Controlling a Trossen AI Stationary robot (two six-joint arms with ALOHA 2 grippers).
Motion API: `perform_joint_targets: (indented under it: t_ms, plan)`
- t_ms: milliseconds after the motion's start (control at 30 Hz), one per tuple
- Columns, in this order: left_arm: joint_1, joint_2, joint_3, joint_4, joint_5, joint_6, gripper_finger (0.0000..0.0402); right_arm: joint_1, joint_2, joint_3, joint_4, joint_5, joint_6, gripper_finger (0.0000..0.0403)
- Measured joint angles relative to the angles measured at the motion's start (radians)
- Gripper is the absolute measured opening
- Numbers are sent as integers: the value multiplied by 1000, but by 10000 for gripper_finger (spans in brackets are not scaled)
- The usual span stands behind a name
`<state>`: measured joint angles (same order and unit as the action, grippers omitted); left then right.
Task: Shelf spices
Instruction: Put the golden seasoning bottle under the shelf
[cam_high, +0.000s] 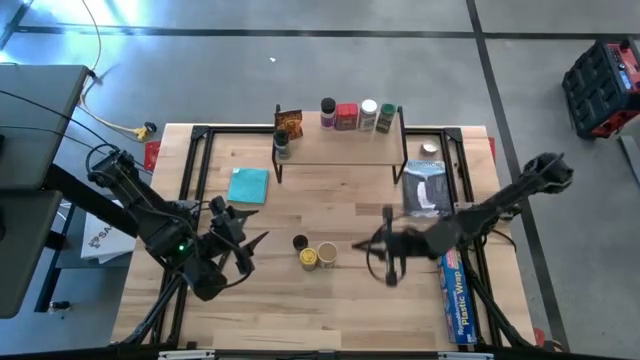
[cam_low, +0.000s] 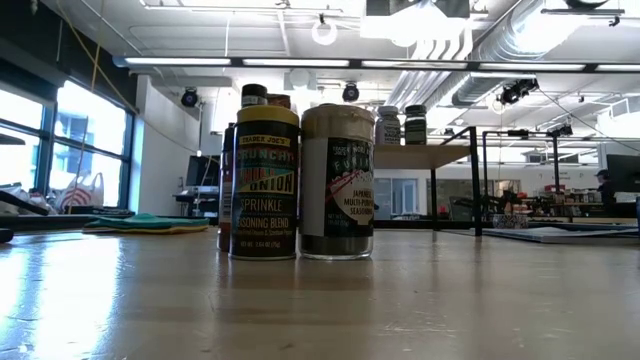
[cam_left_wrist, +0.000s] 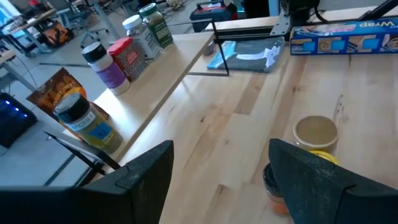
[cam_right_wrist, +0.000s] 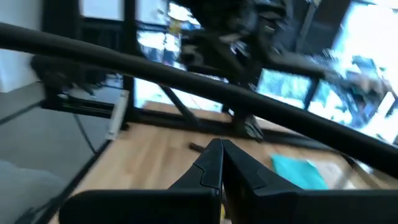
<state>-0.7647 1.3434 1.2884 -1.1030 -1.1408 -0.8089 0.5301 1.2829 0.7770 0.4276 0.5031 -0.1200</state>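
Three spice jars (cam_high: 317, 254) sit together mid-table: a yellow-labelled one, a clear glass one with a tan lid and one with a black lid. The rest line the light wooden shelf (cam_high: 340, 148). Left gripper (cam_high: 240, 243) is spread open nearby; right gripper (cam_high: 384, 243) is pinched closed, empty.

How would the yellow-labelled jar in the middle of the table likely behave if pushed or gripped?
The yellow-labelled jar stands tall on a narrow base, so a high push would probably tip it. Being round, it would likely roll afterwards. It stands against the neighbouring furikake jar, so a nudge may shift both.
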Motion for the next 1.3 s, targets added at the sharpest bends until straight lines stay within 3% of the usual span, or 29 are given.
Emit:
perform_joint_targets:
  t_ms: [167, 267, 600, 833, 933, 1133, 1300]
  plan:
    - [0, 0, 0, 0, -13, 44, 259, 43, 128, -29, 178, -40, 1, 0]
    - [0, 0, 0, -1, -13, 55, 259, 34, 201, -8, 186, -90, 65, 0]
    - [-2, 0, 0, -2, -13, 33, 259, -32, 346, 46, 183, -88, 265, 11]
    - [-2, 0, 0, -1, 3, 8, 259, -86, 390, 46, 140, -179, 373, 109]
    - [-2, 0, 0, 0, 3, 6, 259, -107, 406, 46, 88, -170, 393, 158]
    - [-2, 0, 0, 0, 5, 0, 259, -137, 414, 46, 29, -163, 325, 241]
    - [-2, 0, 0, 0, 5, 0, 259, -160, 414, 46, 25, -197, 295, 283]
